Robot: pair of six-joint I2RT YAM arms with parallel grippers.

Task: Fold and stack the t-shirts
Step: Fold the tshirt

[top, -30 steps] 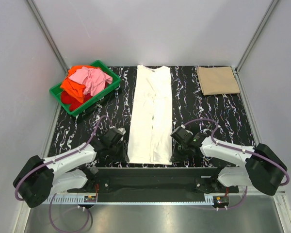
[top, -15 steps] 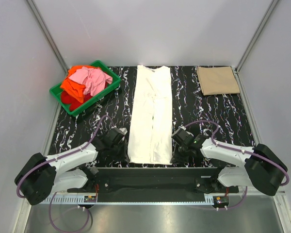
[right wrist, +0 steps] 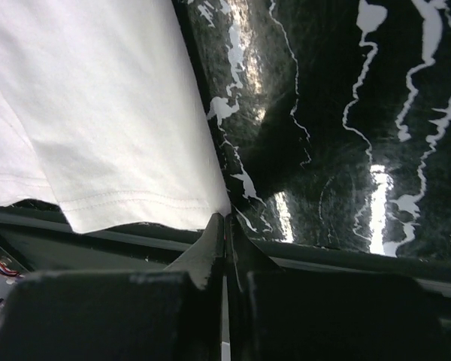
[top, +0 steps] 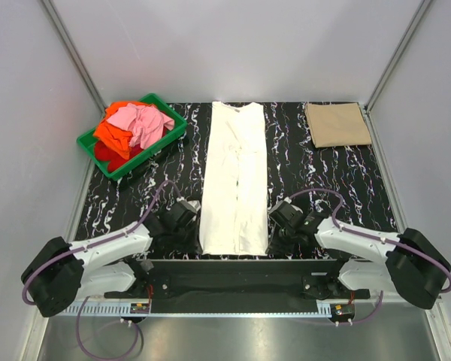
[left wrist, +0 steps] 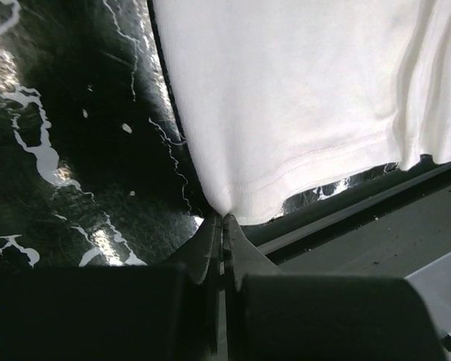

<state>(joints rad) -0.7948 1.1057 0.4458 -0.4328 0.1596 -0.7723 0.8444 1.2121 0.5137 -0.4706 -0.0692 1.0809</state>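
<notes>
A white t-shirt (top: pixel 234 180) lies as a long narrow strip down the middle of the black marbled table (top: pixel 323 180), its hem at the near edge. My left gripper (top: pixel 196 233) is shut on the shirt's near left hem corner (left wrist: pixel 224 209). My right gripper (top: pixel 269 235) is shut on the near right hem corner (right wrist: pixel 219 207). A folded tan t-shirt (top: pixel 337 125) lies at the back right. Pink (top: pixel 143 124), orange (top: pixel 110 135) and red (top: pixel 105 154) t-shirts are heaped in the crate.
A green plastic crate (top: pixel 165 147) stands at the back left. The dark mounting rail of the arms (top: pixel 233 282) runs along the near edge, just below the hem. Grey walls close in the sides and back.
Both grippers have closed on the hem corners of the white t-shirt. The near end of the shirt has shifted slightly to the right.
</notes>
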